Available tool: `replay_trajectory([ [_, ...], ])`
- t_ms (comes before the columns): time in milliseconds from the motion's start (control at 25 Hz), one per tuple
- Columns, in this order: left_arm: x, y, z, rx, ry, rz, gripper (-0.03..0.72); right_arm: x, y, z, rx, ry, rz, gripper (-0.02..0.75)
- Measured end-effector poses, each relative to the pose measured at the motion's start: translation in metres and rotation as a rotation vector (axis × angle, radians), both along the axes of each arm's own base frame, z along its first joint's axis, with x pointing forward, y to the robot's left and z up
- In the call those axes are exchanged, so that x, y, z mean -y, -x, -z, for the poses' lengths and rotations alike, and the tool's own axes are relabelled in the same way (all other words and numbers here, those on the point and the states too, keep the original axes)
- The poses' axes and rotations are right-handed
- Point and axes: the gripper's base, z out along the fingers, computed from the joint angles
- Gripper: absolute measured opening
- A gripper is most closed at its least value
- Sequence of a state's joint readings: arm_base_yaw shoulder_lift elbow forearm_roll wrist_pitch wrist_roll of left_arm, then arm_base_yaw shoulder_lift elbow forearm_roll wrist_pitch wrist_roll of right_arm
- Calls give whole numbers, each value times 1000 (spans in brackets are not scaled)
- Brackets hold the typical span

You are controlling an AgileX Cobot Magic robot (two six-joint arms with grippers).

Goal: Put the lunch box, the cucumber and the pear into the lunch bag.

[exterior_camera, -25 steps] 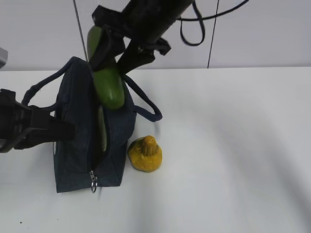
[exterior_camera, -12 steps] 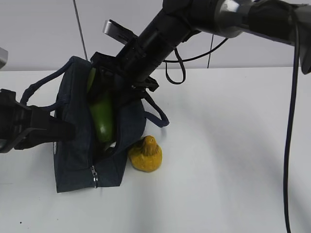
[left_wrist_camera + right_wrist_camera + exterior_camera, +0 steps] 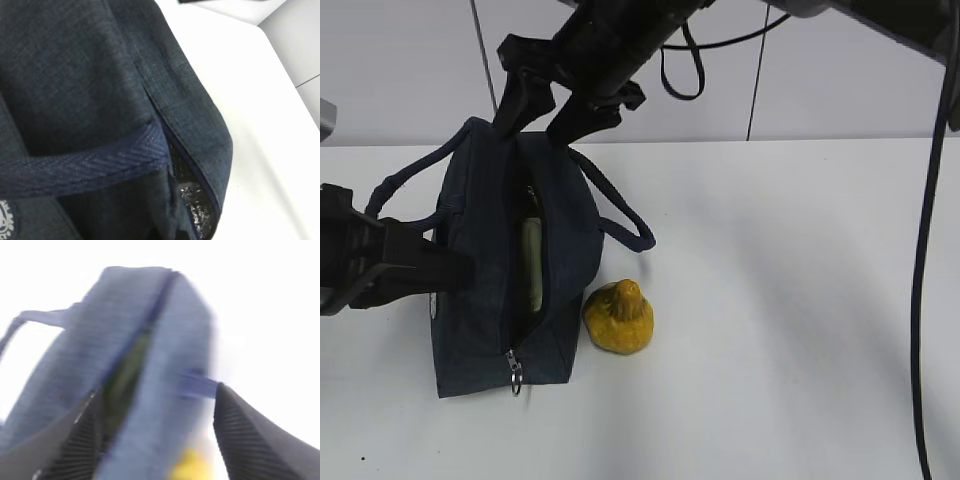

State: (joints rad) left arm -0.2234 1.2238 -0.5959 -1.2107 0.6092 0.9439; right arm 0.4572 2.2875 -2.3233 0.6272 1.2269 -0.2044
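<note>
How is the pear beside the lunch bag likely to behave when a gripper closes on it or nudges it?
The pear sits upright on a broad, squat base on the table, so it probably wobbles rather than rolls freely. Its lumpy, tapered shape may let fingers slide toward the narrow top. It looks to be touching the lunch bag, so a push from the right would likely press it into soft fabric.

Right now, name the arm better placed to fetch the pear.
Right. Its claw is open and empty above the lunch bag; the pear sits on the bag's right side. The left claw is shut on the bag.
</note>
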Motion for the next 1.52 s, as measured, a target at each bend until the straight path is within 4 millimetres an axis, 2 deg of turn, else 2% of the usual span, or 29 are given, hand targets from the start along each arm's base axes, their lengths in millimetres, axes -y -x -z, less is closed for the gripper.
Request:
replay_trajectory([
  [280,0,0,0,0,0,0,-15,31,3,-38,243,269,55,526],
  [440,0,0,0,0,0,0,-15,48,11,-63,332,358,104,526],
  [560,0,0,0,0,0,0,-15,59,21,-72,348,412,124,526],
  [720,0,0,0,0,0,0,-15,71,37,-72,315,470,140,526],
  [960,0,0,0,0,0,0,-15,85,66,-60,226,516,118,525],
  [1120,0,0,0,0,0,0,-15,93,90,-42,140,518,95,526],
  [1280,0,0,0,0,0,0,-15,99,107,-15,107,468,111,524],
  [1520,0,0,0,-1,1,2,-15,102,123,44,90,367,163,484],
])
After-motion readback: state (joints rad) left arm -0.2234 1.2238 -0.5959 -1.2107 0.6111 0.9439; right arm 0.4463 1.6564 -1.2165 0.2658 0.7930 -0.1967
